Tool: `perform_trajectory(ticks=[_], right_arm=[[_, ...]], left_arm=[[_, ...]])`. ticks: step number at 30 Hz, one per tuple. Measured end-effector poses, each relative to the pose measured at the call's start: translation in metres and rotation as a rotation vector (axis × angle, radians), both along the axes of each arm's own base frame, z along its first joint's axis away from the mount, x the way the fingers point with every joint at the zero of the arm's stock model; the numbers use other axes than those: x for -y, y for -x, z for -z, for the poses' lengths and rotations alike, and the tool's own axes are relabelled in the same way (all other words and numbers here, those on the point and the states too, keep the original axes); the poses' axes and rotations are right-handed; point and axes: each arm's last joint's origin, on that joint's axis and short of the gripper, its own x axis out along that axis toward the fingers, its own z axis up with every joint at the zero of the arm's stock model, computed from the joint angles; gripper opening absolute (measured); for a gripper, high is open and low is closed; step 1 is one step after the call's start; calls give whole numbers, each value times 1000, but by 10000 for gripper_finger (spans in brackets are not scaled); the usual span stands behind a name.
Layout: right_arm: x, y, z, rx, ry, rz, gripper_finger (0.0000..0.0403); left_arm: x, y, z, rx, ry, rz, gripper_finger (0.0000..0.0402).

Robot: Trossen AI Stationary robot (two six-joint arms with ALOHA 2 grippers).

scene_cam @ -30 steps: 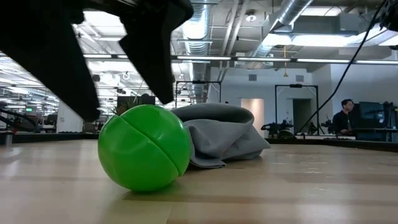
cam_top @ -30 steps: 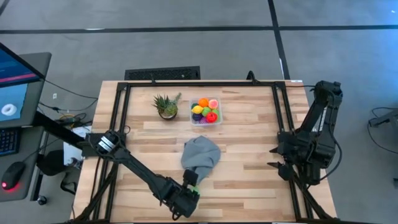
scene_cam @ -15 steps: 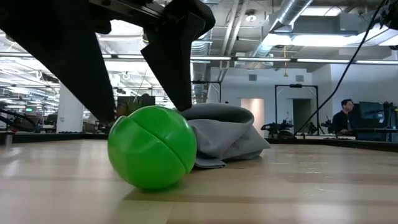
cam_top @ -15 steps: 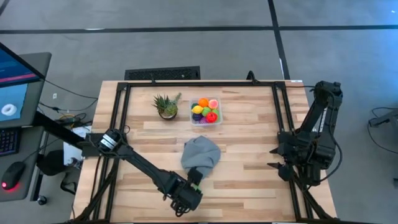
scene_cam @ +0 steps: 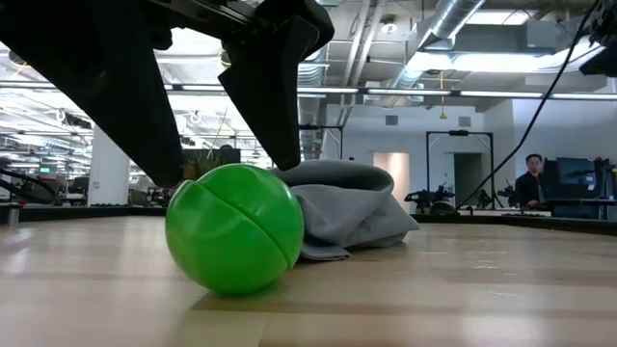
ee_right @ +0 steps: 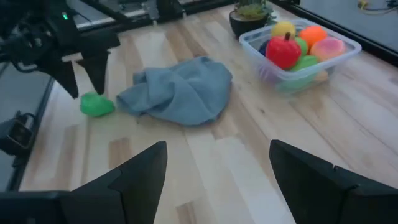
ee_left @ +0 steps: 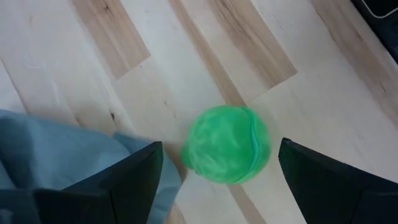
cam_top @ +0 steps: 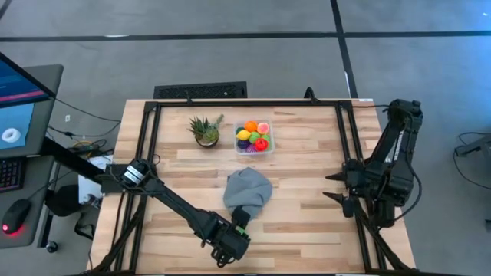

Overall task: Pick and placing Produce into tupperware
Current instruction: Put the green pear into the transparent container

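- From overhead, your left gripper [cam_top: 238, 230] sits at the near edge of the wooden surface [cam_top: 307, 192], just in front of the grey cloth [cam_top: 248, 190]; the arm hides nearly all of what lies beneath it, leaving only a sliver of green.
- The low view fills that gap: a green toy ball [scene_cam: 234, 227] with a seam across it rests on the surface, touching the cloth behind it, with the left gripper's two dark fingers [scene_cam: 270, 87] spread wide, one each side above it and not touching it.
- The left wrist view confirms this: the ball lies free on the boards between the open fingers, with a corner of the cloth just beside it.
- Only your right wrist view shows the tupperware [ee_right: 298, 53] closely: a clear container already holding a red apple [ee_right: 283, 51] and yellow, orange, green and pink pieces, well apart from the ball, with the cloth between them.
- The potted plant [cam_top: 205, 130] stands just beside the tupperware.
- Your right gripper [cam_top: 331, 187] is moving at the right side of the surface, fingers apart, holding nothing.
- A person [scene_cam: 530, 183] shows far back in the low view only.
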Motion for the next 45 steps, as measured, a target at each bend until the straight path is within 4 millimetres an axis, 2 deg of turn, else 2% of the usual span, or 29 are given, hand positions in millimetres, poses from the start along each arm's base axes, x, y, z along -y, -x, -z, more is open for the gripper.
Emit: perform_trajectory(ticks=[5,11,18,22,29,35,45], right_arm=[[-2,-8,-12,43,-14,-71,306],[-2,-27,-32,65,17,-187,306],[18,-52,-51,88,82,-279,306],[34,-67,-55,79,97,-327,306],[62,-87,-54,81,101,-336,306],[85,-97,-34,176,42,-320,306],[115,-102,-5,265,-61,-300,298]], left_arm=[[0,0,0,-3,19,-40,311],[3,2,0,-5,31,-56,311],[4,2,0,0,48,-89,311],[6,2,-1,15,59,-92,311],[12,6,-1,25,52,-92,311],[17,9,-1,34,47,-108,311],[11,10,6,40,-7,-127,311]])
